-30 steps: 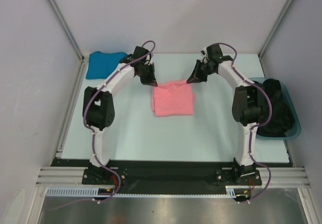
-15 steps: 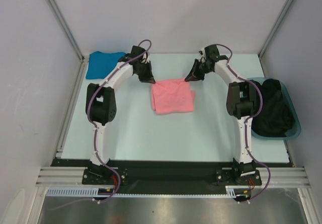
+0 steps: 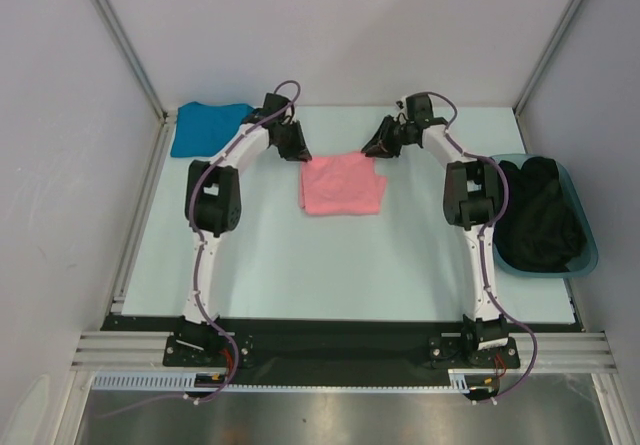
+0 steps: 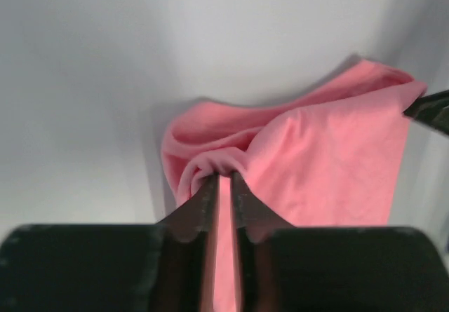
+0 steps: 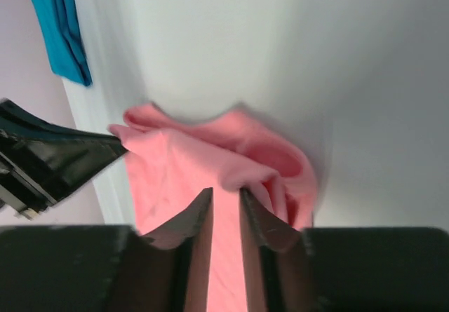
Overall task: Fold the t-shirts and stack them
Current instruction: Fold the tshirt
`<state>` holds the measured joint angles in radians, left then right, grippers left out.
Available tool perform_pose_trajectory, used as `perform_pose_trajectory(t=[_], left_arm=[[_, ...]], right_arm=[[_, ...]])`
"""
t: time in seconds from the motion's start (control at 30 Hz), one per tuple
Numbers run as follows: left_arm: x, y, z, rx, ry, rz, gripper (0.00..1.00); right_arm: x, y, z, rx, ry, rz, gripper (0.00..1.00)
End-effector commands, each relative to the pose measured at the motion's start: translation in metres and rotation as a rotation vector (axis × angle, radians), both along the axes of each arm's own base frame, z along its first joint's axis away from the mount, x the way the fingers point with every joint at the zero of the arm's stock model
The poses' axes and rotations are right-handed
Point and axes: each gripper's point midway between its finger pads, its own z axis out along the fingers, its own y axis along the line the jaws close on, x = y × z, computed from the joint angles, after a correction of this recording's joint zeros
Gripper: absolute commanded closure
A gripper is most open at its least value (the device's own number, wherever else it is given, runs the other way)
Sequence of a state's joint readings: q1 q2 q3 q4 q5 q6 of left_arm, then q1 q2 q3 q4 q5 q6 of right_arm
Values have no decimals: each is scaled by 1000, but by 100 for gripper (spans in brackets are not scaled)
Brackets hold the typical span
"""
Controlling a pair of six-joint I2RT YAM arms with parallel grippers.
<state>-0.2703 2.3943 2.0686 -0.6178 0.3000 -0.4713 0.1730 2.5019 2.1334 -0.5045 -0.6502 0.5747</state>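
You have the salmon-pink fabric t-shirt (image 3: 342,183) lying folded on the pale table (image 3: 300,265), mid-width and toward the far side; its far edge runs left to right, and a gripper sits at each end of that edge. The left gripper (image 3: 302,157) is on the far-left corner; in its wrist view the jaws show only a thin slit, with a roll of pink cloth bunched at the tips, so it looks pinched on the corner. The right gripper (image 3: 369,151) is on the far-right corner; its jaws stand a little apart, with cloth lying under and between them, and no firm nip shows.

From both grippers the shirt spreads toward you, toward the arm bases; any pull or smoothing runs along that line. The bright teal-blue fabric t-shirt (image 3: 205,127) lies folded in the far-left corner, well apart from the pink one; your left arm is nearer to it, and for stacking I judge the carry goes leftward. The translucent teal plastic tub (image 3: 588,257) of dark clothes (image 3: 540,215) sits at the right edge, behind the right arm; your left arm stands between the two shirts.
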Motion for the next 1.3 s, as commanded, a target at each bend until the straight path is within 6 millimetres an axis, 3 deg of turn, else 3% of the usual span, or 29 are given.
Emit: perform_pose_trajectory(t=[0.0,0.1,0.13,0.2,0.23,0.27,0.3,0.37,0.4,0.5,0.53,0.57,0.6,0.63,0.67,0.7,0.73,0.77,0.83,0.87,0.97,1.1,1.2,1.27], left_arm=[[40,7,20,-26,-103,59,73],[46,20,40,6,-145,105,62],[46,24,71,12,-204,110,49],[39,29,86,24,-233,113,41],[34,31,115,23,-285,110,40],[30,33,121,28,-292,110,40],[23,34,121,35,-285,104,39],[12,33,135,21,-298,73,39],[4,31,129,13,-271,54,40],[-20,0,140,-139,-259,-56,48],[-36,-8,121,-188,-195,-69,53],[-43,-21,125,-247,-214,-113,54],[-62,-32,114,-266,-177,-140,56],[-69,-38,108,-283,-155,-146,60],[-76,-43,103,-296,-138,-150,61],[-83,-54,102,-334,-133,-178,63],[-92,-55,85,-356,-72,-153,67],[-93,-58,81,-374,-72,-151,68],[-97,-52,55,-341,-15,-129,71],[-100,-49,46,-325,13,-124,72],[-107,-45,23,-313,75,-121,77],[-125,-36,0,-305,126,-98,79],[-148,-25,-29,-277,208,-78,81],[-156,-21,-32,-263,218,-72,82]], right_arm=[[39,4,26,87,-119,-42,69],[47,1,50,75,-166,-53,57],[49,-2,57,57,-179,-59,51],[44,-13,75,25,-184,-65,45],[41,-17,80,16,-185,-63,45],[35,-23,79,-11,-163,-62,44],[29,-28,92,-33,-181,-56,44],[14,-38,90,-119,-182,-19,44],[7,-40,87,-136,-166,-7,44],[-18,-31,95,-109,-153,65,46],[-32,-29,91,-106,-127,81,48],[-37,-24,91,-90,-131,100,51],[-45,-17,90,-80,-125,118,52],[-57,-14,75,-72,-82,126,54],[-60,-6,83,-31,-97,130,56],[-65,0,80,-8,-87,137,58],[-76,6,66,13,-41,147,61],[-77,12,66,45,-47,159,69],[-84,23,56,84,-13,170,78],[-93,25,44,100,27,180,88],[-108,23,16,121,97,169,100],[-127,8,-7,116,140,153,100],[-139,-9,-26,92,178,127,100],[-143,-16,-32,72,186,120,100]])
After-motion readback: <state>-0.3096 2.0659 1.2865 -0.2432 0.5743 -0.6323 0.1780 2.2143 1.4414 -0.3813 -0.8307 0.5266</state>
